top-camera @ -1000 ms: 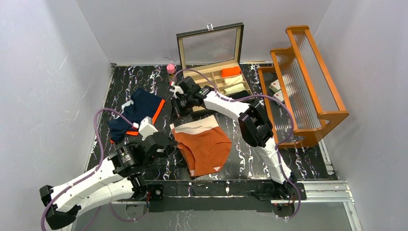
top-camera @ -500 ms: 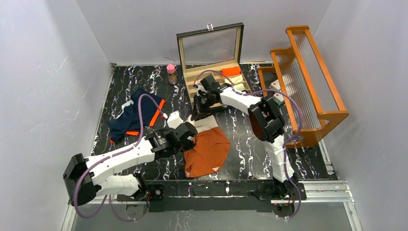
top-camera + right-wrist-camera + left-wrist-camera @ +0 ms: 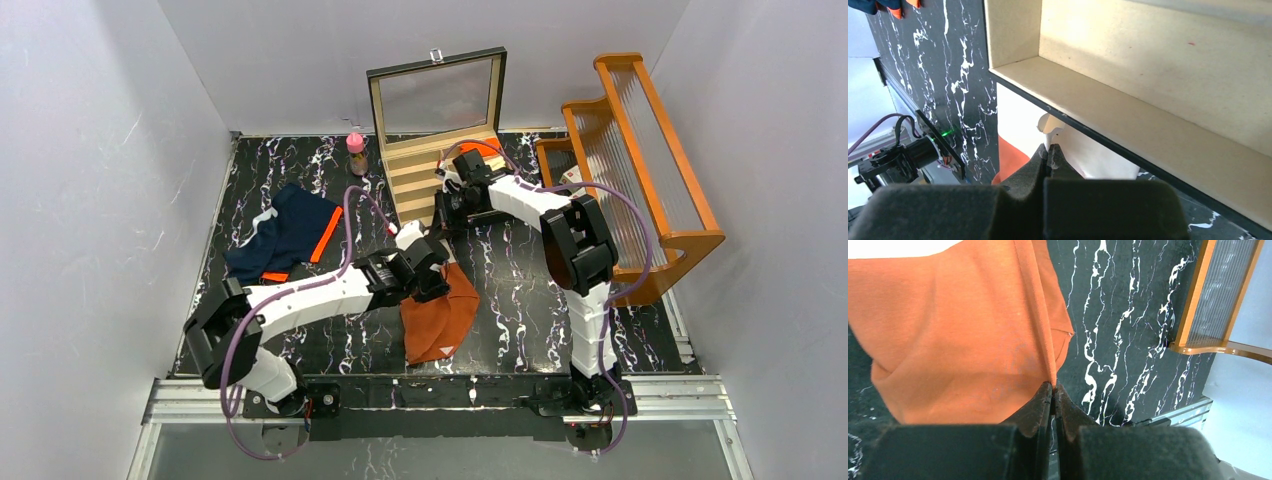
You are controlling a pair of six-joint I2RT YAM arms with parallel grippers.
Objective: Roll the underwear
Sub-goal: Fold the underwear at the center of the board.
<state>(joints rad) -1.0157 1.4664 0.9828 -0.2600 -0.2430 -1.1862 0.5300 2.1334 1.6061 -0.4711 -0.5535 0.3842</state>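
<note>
1. The rust-orange underwear with a white waistband (image 3: 440,325) lies folded over on itself just below the centre of the overhead view. It rests on the black, white-veined marble table (image 3: 520,290).
2. The left gripper (image 3: 1053,388) sits over the garment's upper middle. Its jaws are pressed together on a raised seam of the orange cloth.
3. The right gripper (image 3: 1049,150) is above the garment in the overhead view, at its waistband end. Its tips are pinched tight on a curl of the white waistband, just in front of the box's dark-edged wall.
4. The navy blue underwear with bright orange trim (image 3: 285,235) lies crumpled at centre left, well apart from the orange pair.
5. A shallow wooden compartment box with a raised glass lid (image 3: 410,185) stands at upper centre. An orange rolled cloth (image 3: 480,148) sits in a back right compartment.
6. A small pink-capped bottle (image 3: 355,150) stands just left of the box.
7. An orange wooden rack with ribbed clear panels (image 3: 640,150) fills the right side.
</note>
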